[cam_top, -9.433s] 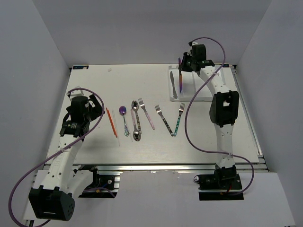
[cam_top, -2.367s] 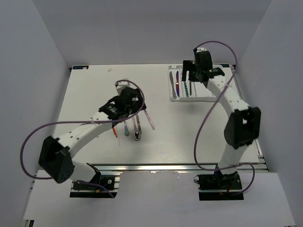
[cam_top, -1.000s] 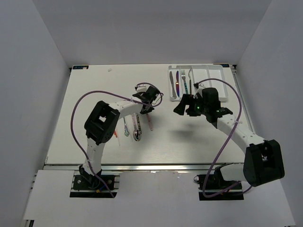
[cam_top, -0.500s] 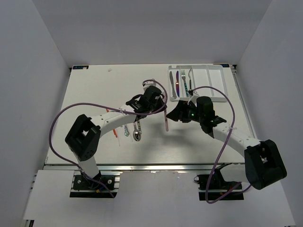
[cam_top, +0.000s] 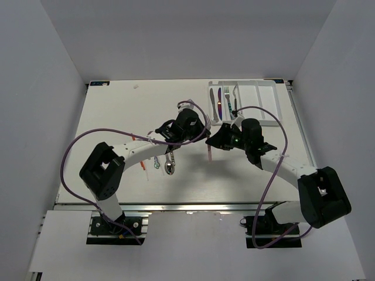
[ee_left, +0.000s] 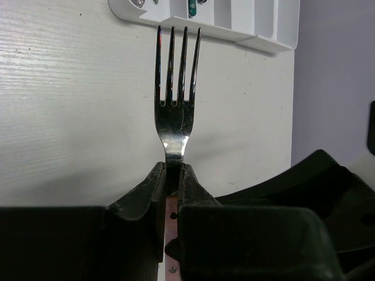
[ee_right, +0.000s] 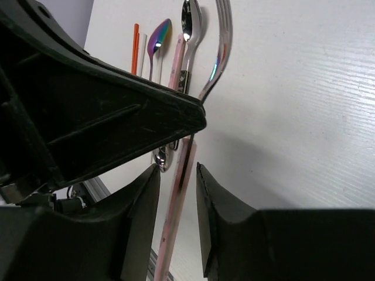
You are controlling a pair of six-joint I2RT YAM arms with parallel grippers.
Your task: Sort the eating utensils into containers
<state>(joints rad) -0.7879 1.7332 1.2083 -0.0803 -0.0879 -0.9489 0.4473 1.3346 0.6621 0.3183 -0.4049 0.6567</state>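
Pink in the handle and silver in the head, the pink-handled fork point(ee_left: 174, 117) is held clear of the bench point(cam_top: 117, 111), between the two arms and just short of the white tray's point(cam_top: 261, 93) near edge. The left claw point(ee_left: 174, 170) is clamped tight on the fork's neck just under the tines. In its wrist view the tines point straight ahead at the tray, so the handle trails back toward the near edge. The fork's long axis thus runs roughly in line with the tray's compartments, where a few knives and forks point(cam_top: 227, 99) already lie. The right claw point(ee_right: 177, 193) has come in from the tray side and stands astride the pink handle, one finger on each side. Its jaws are narrow but not visibly pressing, with a thin gap showing on either flank. This looks like a hand-over. The coming move turns on the handle lying squarely between the right fingers, with its length across their closing line. The right arm is the nearer one to the tray, so it should take the fork once its grip is firm and the left lets go. A purple spoon point(ee_right: 158, 41), a silver spoon point(ee_right: 188, 17) and an orange chopstick point(ee_right: 135, 47) lie unsorted on the bench behind.
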